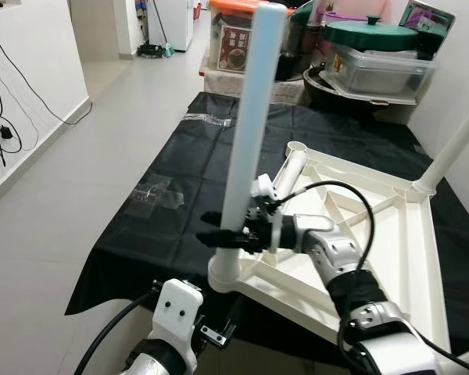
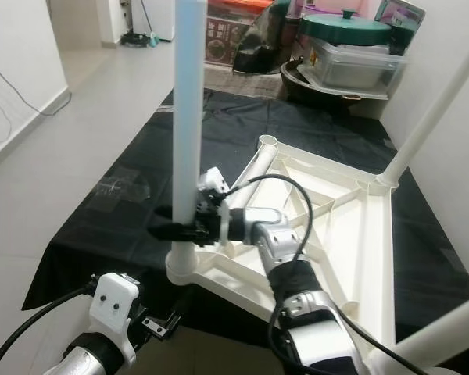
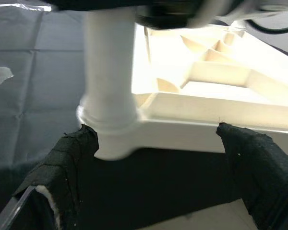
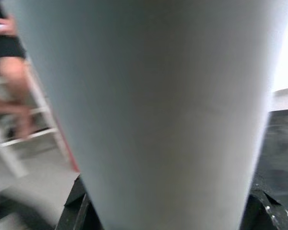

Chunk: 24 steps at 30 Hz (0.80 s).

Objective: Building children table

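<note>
A: Where is the table leg (image 1: 248,117) standing?

B: Upright in the near corner socket of the upturned tabletop (image 1: 391,250) on the black sheet (image 1: 180,172); your right gripper (image 1: 219,237) is clamping it.

A: And your left gripper (image 3: 158,158)?

B: Hovering beside that corner, fingers apart.

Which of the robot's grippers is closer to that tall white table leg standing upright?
The right gripper: its fingers clamp the white leg just above its socket. The left gripper sits below, open, facing the socket.
</note>
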Available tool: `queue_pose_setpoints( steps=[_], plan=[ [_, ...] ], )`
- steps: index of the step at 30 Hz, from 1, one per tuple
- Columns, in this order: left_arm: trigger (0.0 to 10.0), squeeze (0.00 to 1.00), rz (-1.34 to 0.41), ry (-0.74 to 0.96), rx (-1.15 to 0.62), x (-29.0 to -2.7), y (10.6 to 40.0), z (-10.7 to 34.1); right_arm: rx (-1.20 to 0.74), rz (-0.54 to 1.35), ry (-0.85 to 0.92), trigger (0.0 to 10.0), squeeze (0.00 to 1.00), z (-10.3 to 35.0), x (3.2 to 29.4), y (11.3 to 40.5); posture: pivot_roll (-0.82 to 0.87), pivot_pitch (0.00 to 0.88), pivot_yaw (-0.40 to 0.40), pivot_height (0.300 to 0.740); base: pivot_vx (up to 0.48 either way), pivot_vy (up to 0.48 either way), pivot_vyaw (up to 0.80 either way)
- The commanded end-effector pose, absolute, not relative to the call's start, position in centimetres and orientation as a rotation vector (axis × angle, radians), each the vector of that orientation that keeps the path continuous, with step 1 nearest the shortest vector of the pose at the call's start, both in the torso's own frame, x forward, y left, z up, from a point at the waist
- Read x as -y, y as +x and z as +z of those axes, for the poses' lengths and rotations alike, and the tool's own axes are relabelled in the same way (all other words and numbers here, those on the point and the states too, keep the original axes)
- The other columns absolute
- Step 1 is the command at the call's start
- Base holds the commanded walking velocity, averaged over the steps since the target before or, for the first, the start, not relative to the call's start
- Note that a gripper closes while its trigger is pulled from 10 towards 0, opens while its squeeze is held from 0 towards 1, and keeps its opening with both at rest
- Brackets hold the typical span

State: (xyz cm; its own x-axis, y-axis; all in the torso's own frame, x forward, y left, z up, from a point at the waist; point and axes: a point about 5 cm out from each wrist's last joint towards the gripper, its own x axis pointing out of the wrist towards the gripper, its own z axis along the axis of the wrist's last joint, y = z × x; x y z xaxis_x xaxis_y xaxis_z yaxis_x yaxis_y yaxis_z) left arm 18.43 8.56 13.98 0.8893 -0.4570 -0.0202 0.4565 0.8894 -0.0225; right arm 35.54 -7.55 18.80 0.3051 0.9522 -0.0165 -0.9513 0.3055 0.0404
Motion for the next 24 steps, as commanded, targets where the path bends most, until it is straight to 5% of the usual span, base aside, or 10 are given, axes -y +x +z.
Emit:
queue_pose_setpoints(
  steps=[1,2,4,9,14,24],
  plan=[
    [10.0,0.0,-0.477,-0.022,-0.043,-8.5,18.2,13.7,-0.041,1.052,0.05,0.0,0.0,18.8,8.9,36.8,0.25,0.038,-0.133,0.74,0.0,0.0,0.0],
    [10.0,0.0,-0.477,-0.022,-0.043,-8.5,18.2,13.7,-0.041,1.052,0.05,0.0,0.0,18.8,8.9,36.8,0.25,0.038,-0.133,0.74,0.0,0.0,0.0],
    [10.0,0.0,-0.479,-0.024,-0.043,-8.5,18.3,13.6,-0.033,0.661,0.041,0.0,0.0,18.3,11.2,38.1,0.24,0.039,-0.13,0.74,0.0,0.0,0.0],
    [10.0,0.0,-0.48,-0.024,-0.043,-8.5,18.4,13.6,-0.055,0.301,0.013,0.0,0.0,17.0,14.1,38.4,0.24,0.038,-0.127,0.74,0.0,0.0,0.0],
    [10.0,0.0,-0.481,-0.019,-0.043,-8.6,18.5,13.6,-0.04,-0.191,0.037,0.0,0.0,15.9,17.4,36.0,0.24,0.04,-0.125,0.74,0.0,0.0,0.0],
    [10.0,0.0,-0.482,-0.017,-0.041,-8.6,18.6,13.6,-0.123,-0.296,0.192,0.3,0.0,14.2,14.5,34.3,0.24,0.045,-0.124,0.74,0.0,0.0,0.0]
  ],
)
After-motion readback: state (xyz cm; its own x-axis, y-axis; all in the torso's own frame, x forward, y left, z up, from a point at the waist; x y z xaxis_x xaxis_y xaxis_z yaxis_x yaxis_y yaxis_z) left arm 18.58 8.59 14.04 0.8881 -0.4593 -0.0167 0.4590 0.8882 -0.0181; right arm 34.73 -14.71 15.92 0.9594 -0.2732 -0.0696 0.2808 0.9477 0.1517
